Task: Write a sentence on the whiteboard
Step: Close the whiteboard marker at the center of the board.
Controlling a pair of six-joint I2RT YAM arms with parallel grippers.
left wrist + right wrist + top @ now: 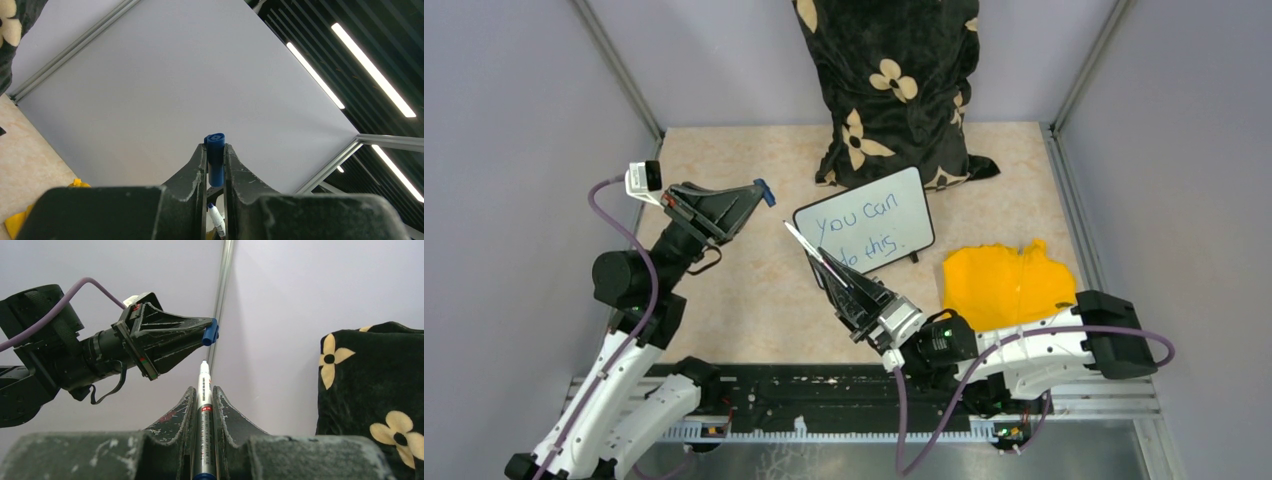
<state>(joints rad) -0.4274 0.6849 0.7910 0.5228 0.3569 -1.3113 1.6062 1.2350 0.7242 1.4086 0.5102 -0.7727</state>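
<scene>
The whiteboard [914,232] leans against a dark pillow at mid-table, and the sentence [864,222] "You can do this" is written on it in blue over two lines. My right gripper [819,258] is shut on a silver-white marker [802,242], uncapped, its tip raised up and to the left in front of the board's left edge. In the right wrist view the marker [204,405] sticks out between the fingers toward the left gripper [200,332]. My left gripper [759,192] hovers left of the board, shut on the blue cap [215,155], a short gap from the marker tip.
A black pillow with cream flowers [889,90] stands at the back against the wall. A yellow cloth [1004,285] lies right of the board, beside the right arm. Grey walls close in the table on three sides.
</scene>
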